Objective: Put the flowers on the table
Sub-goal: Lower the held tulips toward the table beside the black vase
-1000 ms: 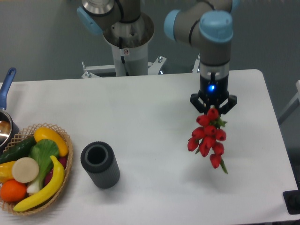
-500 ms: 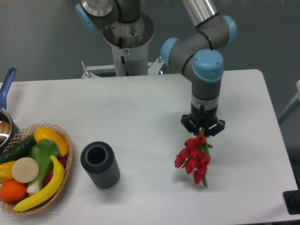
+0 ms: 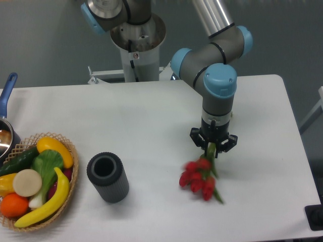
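The gripper (image 3: 212,146) points straight down over the right half of the table (image 3: 151,116), its fingers closed on the green stems of the flowers (image 3: 198,177). The red blooms hang below and slightly to the left of it, low against the white surface; whether they touch it cannot be told, and they look a little blurred. A green leaf tip pokes out at the bunch's lower right. Well to the left stands a dark grey cylinder (image 3: 107,177), open at the top. Further left, at the table's edge, sits a wicker basket (image 3: 40,181) of fruit and vegetables, with a banana along its right side. A blue-handled pot (image 3: 6,121) shows at the far left edge.
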Controlling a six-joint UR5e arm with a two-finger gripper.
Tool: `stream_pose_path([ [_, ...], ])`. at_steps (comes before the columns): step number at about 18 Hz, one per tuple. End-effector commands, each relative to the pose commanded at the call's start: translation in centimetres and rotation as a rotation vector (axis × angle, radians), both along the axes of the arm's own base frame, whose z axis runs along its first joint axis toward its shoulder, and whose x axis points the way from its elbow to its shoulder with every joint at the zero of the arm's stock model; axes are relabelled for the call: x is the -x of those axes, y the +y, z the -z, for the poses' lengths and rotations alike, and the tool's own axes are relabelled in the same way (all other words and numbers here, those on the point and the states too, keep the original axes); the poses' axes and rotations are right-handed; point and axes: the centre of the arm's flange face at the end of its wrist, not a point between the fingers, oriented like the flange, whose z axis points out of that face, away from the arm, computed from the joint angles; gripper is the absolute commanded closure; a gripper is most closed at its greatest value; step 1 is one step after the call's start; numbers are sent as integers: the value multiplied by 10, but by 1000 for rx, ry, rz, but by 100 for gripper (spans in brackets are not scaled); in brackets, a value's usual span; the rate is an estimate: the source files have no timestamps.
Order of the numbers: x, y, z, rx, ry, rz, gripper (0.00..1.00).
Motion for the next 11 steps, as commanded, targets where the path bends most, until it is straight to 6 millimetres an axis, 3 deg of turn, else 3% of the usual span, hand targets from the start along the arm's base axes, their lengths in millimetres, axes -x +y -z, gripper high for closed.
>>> stream_pose_path([
  [4, 3, -18, -44, -26, 70, -26, 0],
  [8, 23, -63, -96, -36, 95, -97, 0],
  [11, 25, -80, -119, 34, 47, 19, 0],
])
